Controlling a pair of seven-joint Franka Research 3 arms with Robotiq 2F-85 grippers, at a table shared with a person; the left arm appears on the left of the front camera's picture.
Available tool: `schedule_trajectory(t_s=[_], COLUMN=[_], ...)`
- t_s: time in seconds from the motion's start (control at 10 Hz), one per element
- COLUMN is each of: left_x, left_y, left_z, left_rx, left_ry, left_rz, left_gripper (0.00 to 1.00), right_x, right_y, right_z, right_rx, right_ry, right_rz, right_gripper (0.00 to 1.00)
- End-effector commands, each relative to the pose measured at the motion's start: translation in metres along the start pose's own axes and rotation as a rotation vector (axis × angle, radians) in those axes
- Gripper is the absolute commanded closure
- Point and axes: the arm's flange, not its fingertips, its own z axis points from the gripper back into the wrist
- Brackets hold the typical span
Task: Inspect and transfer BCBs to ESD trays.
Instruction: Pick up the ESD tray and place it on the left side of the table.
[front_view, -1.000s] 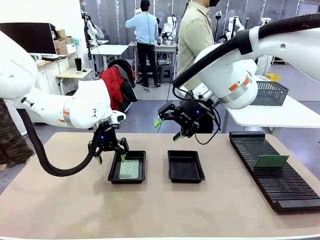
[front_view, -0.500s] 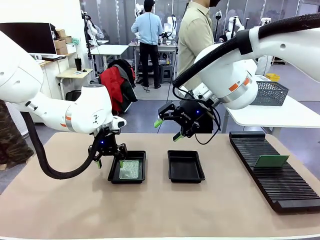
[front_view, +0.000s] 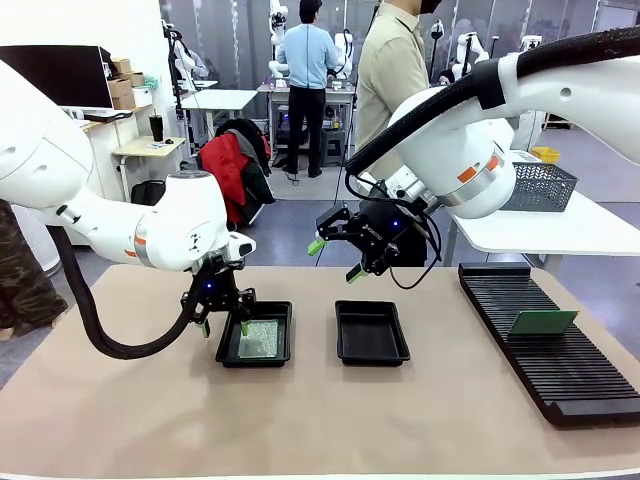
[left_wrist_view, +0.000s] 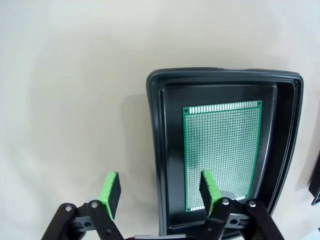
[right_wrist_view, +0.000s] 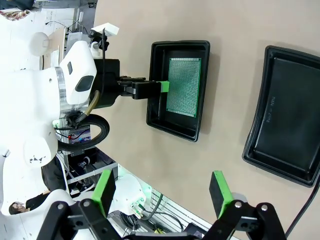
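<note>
Green, pale-speckled rectangular circuit board (left_wrist_view: 222, 150) lies flat inside the shallow black plastic tray (left_wrist_view: 156, 145); our left gripper (left_wrist_view: 159, 190) straddles one rim, jaws apart, holding nothing. Our right gripper (right_wrist_view: 162, 190) hovers spread wide, unladen too.

Green BCB (front_view: 262, 338) flat in black tray (front_view: 253, 362)

L gripper (front_view: 224, 322) low at the left rim of a shallow black plastic tray (front_view: 252, 361), fingers apart. A thin green speckled circuit board (front_view: 262, 338) lies flat inside. A 2nd identical black tray (front_view: 371, 335) sits near, to its right. R gripper (front_view: 335, 259) hangs above the table, jaws wide. Far right, a long black ribbed rack (front_view: 575, 370) w/ a green board (front_view: 543, 322) standing tilted in it.
</note>
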Motion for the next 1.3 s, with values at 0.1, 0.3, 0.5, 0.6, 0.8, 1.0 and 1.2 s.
schedule_trajectory(t_s=[0.1,0.3,0.5,0.6,0.8,1.0,1.2], left_x=[0.002,0.002,0.004,0.005,0.007,0.007,0.007], left_y=[-0.002,-0.004,-0.005,-0.004,-0.005,-0.003,-0.003], left_z=[-0.011,-0.01,-0.006,-0.004,-0.004,0.0,0.002], left_rx=[0.023,0.015,0.022,0.01,0.016,0.029,0.04], left_ry=[-0.02,-0.032,-0.044,-0.052,-0.052,-0.05,-0.051], left_rz=[0.041,0.051,0.055,0.069,0.066,0.068,0.069], left_gripper=[0.32,0.38,0.45,0.39,0.46,0.52,0.59], right_x=[0.0,0.0,0.0,0.0,0.0,0.0,0.0], right_y=[0.003,0.003,0.003,0.003,0.003,0.003,0.003], right_z=[0.001,0.001,0.001,0.001,0.001,0.001,0.001], right_rx=[-0.017,-0.017,-0.017,-0.017,-0.017,-0.017,-0.017], right_ry=[0.008,0.008,0.008,0.008,0.008,0.008,0.008], right_rz=[-0.013,-0.013,-0.013,-0.013,-0.013,-0.013,-0.013], right_gripper=[0.0,0.0,0.0,0.0,0.0,0.0,0.0])
